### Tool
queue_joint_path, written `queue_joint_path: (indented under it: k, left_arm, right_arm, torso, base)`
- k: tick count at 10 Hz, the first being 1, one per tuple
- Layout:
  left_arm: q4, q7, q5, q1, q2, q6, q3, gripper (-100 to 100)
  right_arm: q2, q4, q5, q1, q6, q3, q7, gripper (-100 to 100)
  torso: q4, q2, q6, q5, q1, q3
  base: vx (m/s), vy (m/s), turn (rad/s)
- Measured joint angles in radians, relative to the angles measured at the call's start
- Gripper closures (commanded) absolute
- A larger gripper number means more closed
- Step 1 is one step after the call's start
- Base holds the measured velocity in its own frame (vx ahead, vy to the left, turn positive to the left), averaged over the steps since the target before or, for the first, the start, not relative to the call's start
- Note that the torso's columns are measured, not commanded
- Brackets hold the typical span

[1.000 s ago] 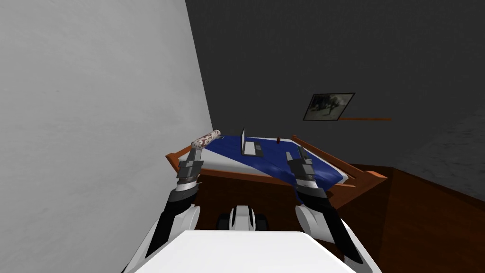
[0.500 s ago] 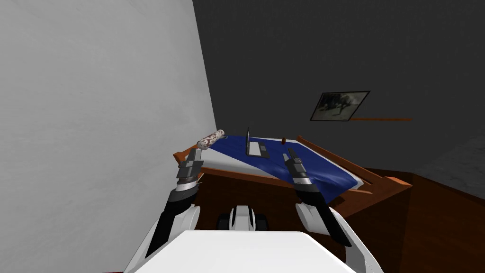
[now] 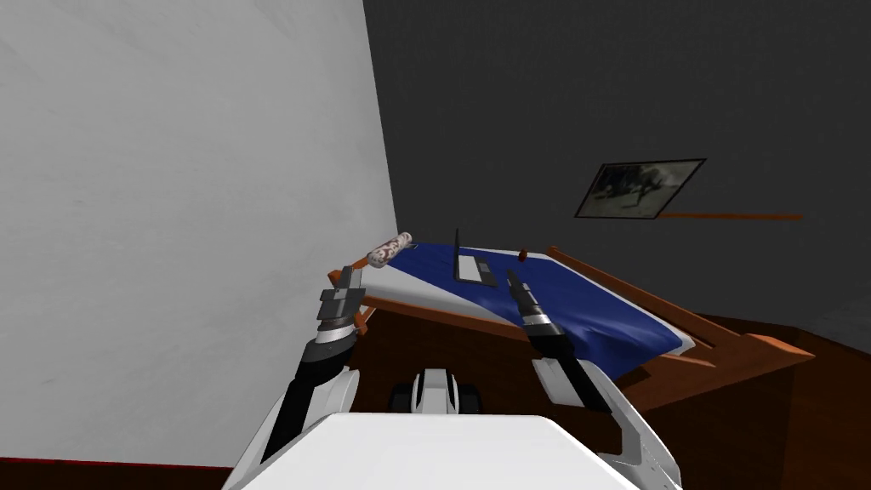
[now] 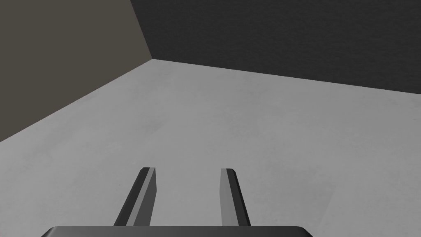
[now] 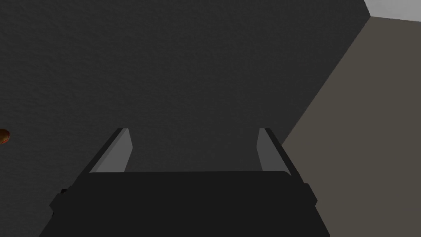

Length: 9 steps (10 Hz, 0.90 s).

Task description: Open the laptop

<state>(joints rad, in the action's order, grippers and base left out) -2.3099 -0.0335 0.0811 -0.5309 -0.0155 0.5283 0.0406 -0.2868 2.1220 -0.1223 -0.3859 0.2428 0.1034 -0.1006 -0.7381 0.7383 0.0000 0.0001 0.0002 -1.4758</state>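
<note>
The laptop (image 3: 469,267) lies on the blue bed cover (image 3: 587,316), its thin dark lid standing upright over a light grey base. My right gripper (image 3: 511,276) hovers over the cover just right of the laptop's base, a short gap from it. In the right wrist view the right gripper (image 5: 193,130) stands wide open with nothing between its fingers. My left gripper (image 3: 346,273) is raised at the bed's near left corner, away from the laptop. The left gripper (image 4: 188,169) has its fingers apart and empty.
The bed's brown wooden frame (image 3: 429,311) runs across in front of me. A patterned bolster (image 3: 389,249) lies at the bed's far left corner, and a small red-brown object (image 3: 522,253) sits beyond the laptop. A light wall rises close on the left. A picture (image 3: 640,188) hangs on the dark far wall.
My view has swung, so the bed and picture sit further right in it. My right gripper has come in closer to the laptop's base. The left arm has kept its pose.
</note>
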Motion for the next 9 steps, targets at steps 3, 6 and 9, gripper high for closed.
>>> queue_joint_path:
  k: [3, 6, 9]
  left_arm:
    - [0.0, 0.0, 0.0, 0.0, 0.0, 0.0, 0.0, 0]
    - [0.0, 0.0, 0.0, 0.0, 0.0, 0.0, 0.0, 0]
    - [0.0, 0.0, 0.0, 0.0, 0.0, 0.0, 0.0, 0]
  right_arm:
    - [-0.056, -0.074, -0.075, 0.043, -0.047, 0.016, -0.064, -100]
    - [-0.114, -0.145, -0.157, 0.084, -0.104, 0.027, -0.134, -100]
    - [-0.179, -0.225, -0.242, 0.129, -0.163, 0.037, -0.207, -100]
  torso:
    - [0.0, 0.0, 0.0, 0.0, 0.0, 0.0]
    - [0.0, 0.0, 0.0, 0.0, 0.0, 0.0]
    - [0.0, -0.001, 0.0, 0.0, -0.002, -0.001]
  base:
    - [0.031, 0.138, 0.098]
    - [0.035, 0.155, 0.103]
    - [0.045, 0.125, 0.085]
